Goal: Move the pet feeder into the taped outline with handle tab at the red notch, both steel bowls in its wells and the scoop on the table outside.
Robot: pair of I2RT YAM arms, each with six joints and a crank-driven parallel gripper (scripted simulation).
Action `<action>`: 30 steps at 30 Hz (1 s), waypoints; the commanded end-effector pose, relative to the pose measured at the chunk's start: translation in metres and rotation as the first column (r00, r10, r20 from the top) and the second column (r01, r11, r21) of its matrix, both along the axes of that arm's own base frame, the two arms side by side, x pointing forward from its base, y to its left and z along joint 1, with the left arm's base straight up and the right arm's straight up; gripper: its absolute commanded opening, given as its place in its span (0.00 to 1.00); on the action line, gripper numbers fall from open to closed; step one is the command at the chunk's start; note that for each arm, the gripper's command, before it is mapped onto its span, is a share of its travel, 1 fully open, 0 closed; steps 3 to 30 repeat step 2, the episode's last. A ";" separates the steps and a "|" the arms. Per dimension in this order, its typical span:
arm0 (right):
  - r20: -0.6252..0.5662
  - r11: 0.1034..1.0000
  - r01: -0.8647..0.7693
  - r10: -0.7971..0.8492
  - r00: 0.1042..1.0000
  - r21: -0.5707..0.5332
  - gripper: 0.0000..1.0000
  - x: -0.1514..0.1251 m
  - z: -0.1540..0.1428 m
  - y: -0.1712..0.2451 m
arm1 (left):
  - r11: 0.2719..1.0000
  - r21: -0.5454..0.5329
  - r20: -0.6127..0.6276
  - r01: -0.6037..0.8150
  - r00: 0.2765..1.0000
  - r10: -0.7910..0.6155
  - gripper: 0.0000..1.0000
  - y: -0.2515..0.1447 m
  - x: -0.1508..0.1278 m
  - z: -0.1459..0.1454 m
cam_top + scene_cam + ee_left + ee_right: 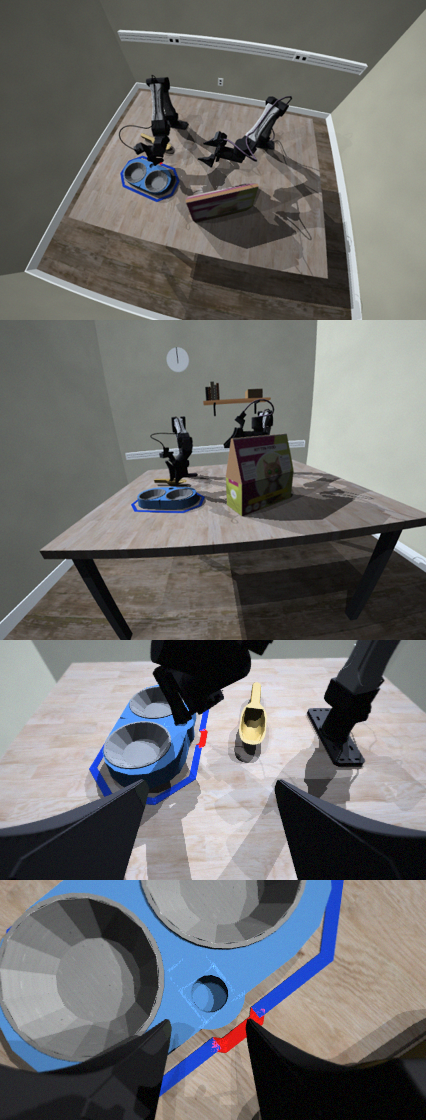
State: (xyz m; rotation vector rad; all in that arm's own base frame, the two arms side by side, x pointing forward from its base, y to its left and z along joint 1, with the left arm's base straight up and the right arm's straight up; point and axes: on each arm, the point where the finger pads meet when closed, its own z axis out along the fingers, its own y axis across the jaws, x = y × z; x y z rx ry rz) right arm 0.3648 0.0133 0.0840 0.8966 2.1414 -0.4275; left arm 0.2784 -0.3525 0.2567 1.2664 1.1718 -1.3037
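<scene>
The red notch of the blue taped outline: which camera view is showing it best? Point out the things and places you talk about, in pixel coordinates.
The right wrist view: the red notch (234, 1038) (203, 738) (160, 163) is largest, beside the blue pet feeder (185, 955) (174, 745) (148, 169) (168, 504). The left wrist view shows it smaller; the top view, only a speck; the exterior view does not show it.

Black-and-grey arms (157, 102) (263, 125); black wedge-shaped fingertips; thin looping cables (127, 128) (248, 151).

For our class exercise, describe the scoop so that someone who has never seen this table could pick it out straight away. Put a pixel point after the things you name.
On the wooden table (113, 207) (113, 533) (45, 740), find the blue pet feeder (140, 186) (165, 504) (177, 740) with two round steel bowls. Just outside its blue taped outline, on the side with the red notch, is the scoop (148, 138) (160, 481) (256, 702). It is the only yellow, long-handled thing there, with one open, elongated cup.
</scene>
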 end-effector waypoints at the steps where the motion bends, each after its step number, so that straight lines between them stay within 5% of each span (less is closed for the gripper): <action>1: 0.034 1.000 -0.002 0.002 0.999 0.004 0.60 0.000 0.010 -0.001 | 0.999 -0.032 0.049 0.004 0.999 -0.002 1.00 0.002 -0.001 0.026; 30: 0.034 1.000 -0.002 0.002 0.999 0.004 0.60 0.000 0.010 -0.001 | 0.999 -0.032 0.049 0.004 0.999 -0.002 1.00 0.002 -0.001 0.026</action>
